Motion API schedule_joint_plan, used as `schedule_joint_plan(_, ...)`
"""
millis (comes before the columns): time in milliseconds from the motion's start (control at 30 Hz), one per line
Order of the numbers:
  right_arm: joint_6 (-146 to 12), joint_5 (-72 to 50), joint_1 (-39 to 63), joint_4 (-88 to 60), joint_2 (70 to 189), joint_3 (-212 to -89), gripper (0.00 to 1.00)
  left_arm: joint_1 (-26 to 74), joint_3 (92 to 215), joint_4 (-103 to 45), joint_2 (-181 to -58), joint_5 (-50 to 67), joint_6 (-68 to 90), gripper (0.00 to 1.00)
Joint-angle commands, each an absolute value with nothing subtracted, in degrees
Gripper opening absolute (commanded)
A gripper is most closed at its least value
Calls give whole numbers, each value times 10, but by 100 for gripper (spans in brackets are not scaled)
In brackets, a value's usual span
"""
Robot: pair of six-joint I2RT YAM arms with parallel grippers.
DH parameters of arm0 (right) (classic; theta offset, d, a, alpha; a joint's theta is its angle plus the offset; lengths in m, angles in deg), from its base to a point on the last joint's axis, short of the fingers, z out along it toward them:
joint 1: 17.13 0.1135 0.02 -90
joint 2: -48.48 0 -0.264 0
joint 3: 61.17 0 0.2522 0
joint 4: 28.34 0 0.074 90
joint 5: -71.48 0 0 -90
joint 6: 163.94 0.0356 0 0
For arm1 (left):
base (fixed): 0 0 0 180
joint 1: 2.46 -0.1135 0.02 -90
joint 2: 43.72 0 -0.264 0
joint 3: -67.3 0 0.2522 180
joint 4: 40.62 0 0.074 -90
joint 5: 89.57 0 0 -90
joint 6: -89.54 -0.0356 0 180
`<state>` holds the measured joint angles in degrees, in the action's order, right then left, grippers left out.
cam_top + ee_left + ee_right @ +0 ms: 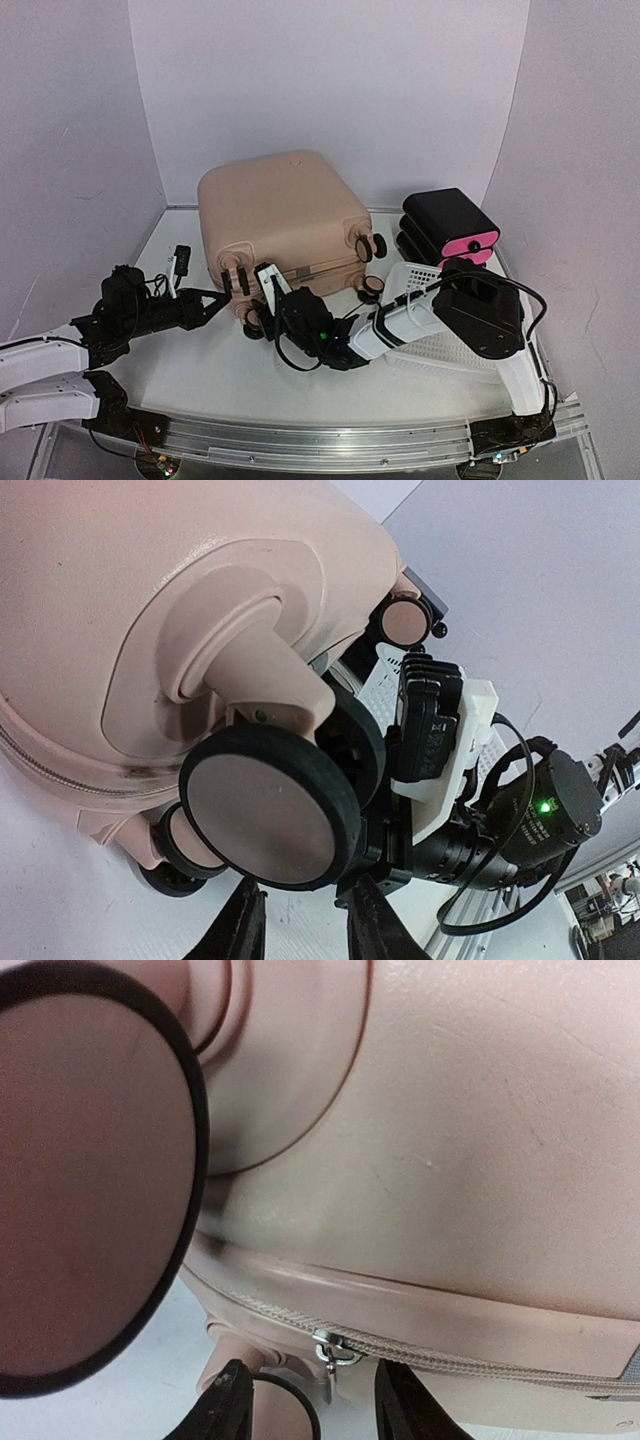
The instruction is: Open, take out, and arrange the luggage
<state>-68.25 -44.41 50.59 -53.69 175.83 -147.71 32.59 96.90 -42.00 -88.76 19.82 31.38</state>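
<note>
The luggage (280, 215), a pale pink hard-shell suitcase, lies at the table's middle with its wheels toward me. My left gripper (212, 302) points at its near-left wheel. In the left wrist view that black-rimmed wheel (265, 805) fills the space just beyond my open left gripper (305, 932), with nothing between the fingers. My right gripper (263, 288) is at the shell's lower seam. In the right wrist view the right gripper (315, 1410) is open, one finger on each side of the metal zipper slider (333, 1346). The small pull hangs in the gap, untouched.
A black-and-pink stacked drawer box (452, 226) stands at the back right. A white perforated basket (420, 285) lies under the right arm. The right wrist (500, 825) sits close beside the left gripper. A second large wheel (85, 1170) crowds the right wrist view's left side.
</note>
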Motion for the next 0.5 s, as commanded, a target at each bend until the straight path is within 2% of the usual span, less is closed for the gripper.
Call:
schedule_joint_plan(0,-689,-484,506,-602,1779,-1512,40,325,1004,-391,-861,172,315,29)
schedule_joint_plan(133,-684,-518,512,-614,1798,-1531,31,325,1011,-351,-838,133,315,28)
schedule_joint_plan(267,-682,-522,513,-617,1811,-1545,27,325,1028,-285,-816,73,325,30)
schedule_joint_plan(400,-678,-517,514,-618,1813,-1546,20,322,1100,-128,-828,-35,356,43)
schedule_joint_plan(467,-680,-499,514,-618,1814,-1546,17,308,1153,-71,-852,-39,339,51)
